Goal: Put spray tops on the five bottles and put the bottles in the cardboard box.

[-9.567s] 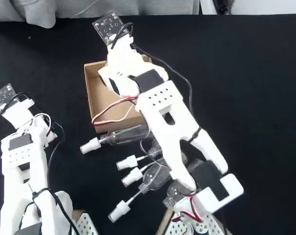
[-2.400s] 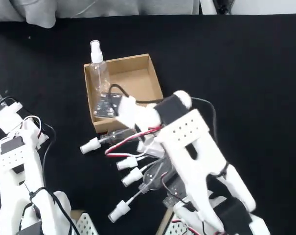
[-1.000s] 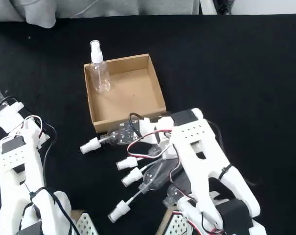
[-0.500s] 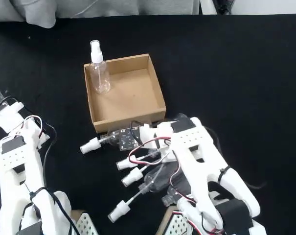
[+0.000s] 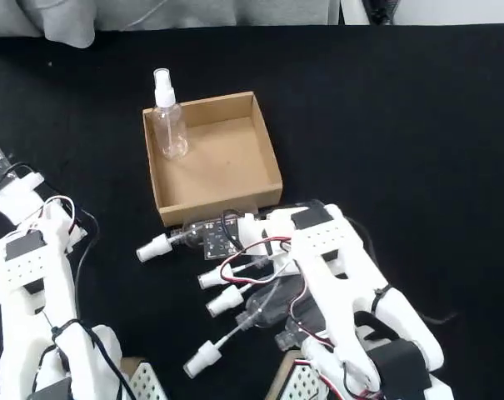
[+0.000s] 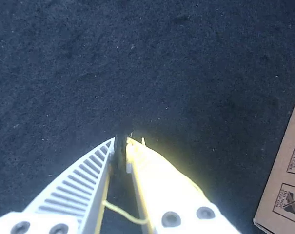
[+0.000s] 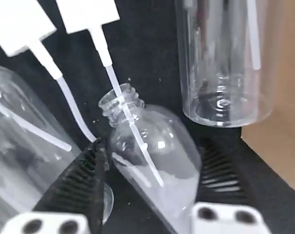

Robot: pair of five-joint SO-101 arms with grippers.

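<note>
A capped clear bottle (image 5: 168, 121) stands upright in the far left corner of the cardboard box (image 5: 268, 158). In front of the box several clear bottles and white spray tops (image 5: 216, 277) lie in a cluster. My right gripper (image 7: 152, 146) is open, with its fingers either side of an uncapped bottle (image 7: 157, 156) that has a dip tube lying across it. A second bottle (image 7: 225, 58) with a tube inside lies against the box wall (image 7: 279, 122). My left gripper (image 6: 122, 144) is shut and empty, low over the black table left of the box.
The right arm (image 5: 335, 283) covers part of the bottle cluster. The left arm (image 5: 31, 258) stands at the table's left edge. A box corner (image 6: 284, 195) lies beside the left gripper. Grey cloth (image 5: 60, 17) lies at the back edge.
The right arm has come back from the box, leaving the capped bottle standing there, and has dropped onto the bottle cluster, shifting slightly in the last second. The left arm has barely moved.
</note>
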